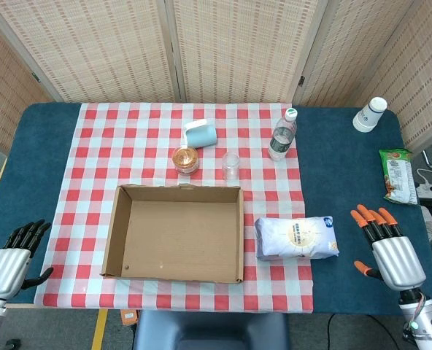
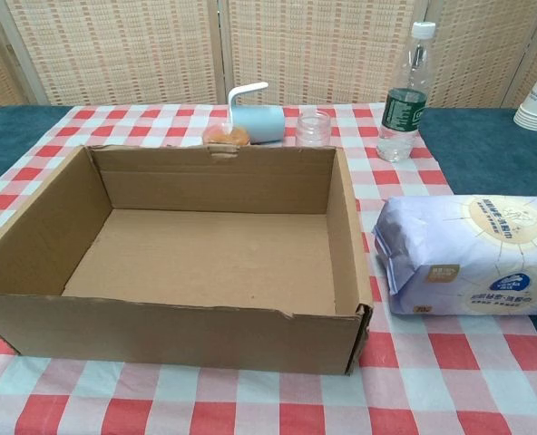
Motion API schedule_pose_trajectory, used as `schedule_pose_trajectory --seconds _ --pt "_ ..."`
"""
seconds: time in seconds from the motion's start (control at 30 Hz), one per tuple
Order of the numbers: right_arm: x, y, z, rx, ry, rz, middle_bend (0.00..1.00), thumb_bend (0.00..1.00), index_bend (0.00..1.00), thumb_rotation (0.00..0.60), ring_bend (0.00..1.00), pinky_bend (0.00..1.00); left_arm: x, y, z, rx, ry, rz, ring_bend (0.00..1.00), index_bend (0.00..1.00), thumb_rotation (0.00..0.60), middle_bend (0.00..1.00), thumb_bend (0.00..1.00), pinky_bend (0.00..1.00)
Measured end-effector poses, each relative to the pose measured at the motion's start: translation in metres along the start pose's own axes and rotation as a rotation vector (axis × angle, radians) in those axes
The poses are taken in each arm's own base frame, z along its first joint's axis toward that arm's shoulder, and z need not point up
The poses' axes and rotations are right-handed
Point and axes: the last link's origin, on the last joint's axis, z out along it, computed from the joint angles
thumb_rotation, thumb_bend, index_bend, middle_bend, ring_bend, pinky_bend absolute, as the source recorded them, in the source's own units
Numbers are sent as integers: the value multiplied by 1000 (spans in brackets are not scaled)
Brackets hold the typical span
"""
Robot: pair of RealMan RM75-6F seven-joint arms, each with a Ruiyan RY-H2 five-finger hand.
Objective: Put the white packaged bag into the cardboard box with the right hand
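The white packaged bag lies flat on the checked cloth, just right of the open cardboard box, which stands empty. My right hand, with orange fingertips, hovers over the blue table to the right of the bag, fingers spread, holding nothing and apart from the bag. My left hand, with black fingertips, hovers over the table's front left corner, fingers apart and empty. Neither hand appears in the chest view.
Behind the box stand a water bottle, a clear glass jar, a light blue mug on its side and a small orange-filled container. A white cup stack and green snack packet lie far right.
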Motion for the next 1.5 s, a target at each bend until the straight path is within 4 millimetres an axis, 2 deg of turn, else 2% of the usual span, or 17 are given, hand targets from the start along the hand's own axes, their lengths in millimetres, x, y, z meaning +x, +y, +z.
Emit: schedule_pose_trajectory --seconds 0.3,0.6,0.87,1.13,1.5 --pt "2 -2 1 4 2 9 17 0 57 600 0 86 1 1 -1 -3 5 -3 0 0 600 0 243 97" --pt "9 -12 2 9 -18 29 17 0 53 600 0 86 1 -3 0 6 2 -3 0 0 600 0 242 97" --pt "0 -39 19 72 -130 67 15 0 3 600 0 86 5 -4 -1 15 13 -8 0 0 600 0 242 97" --pt "-7 -68 39 135 -179 53 14 0 0 600 0 86 8 -4 -2 20 14 -13 0 0 600 0 242 97" --pt "-30 -77 59 129 -273 60 4 0 0 600 0 0 11 -7 -3 24 22 -29 0 0 600 0 243 97"
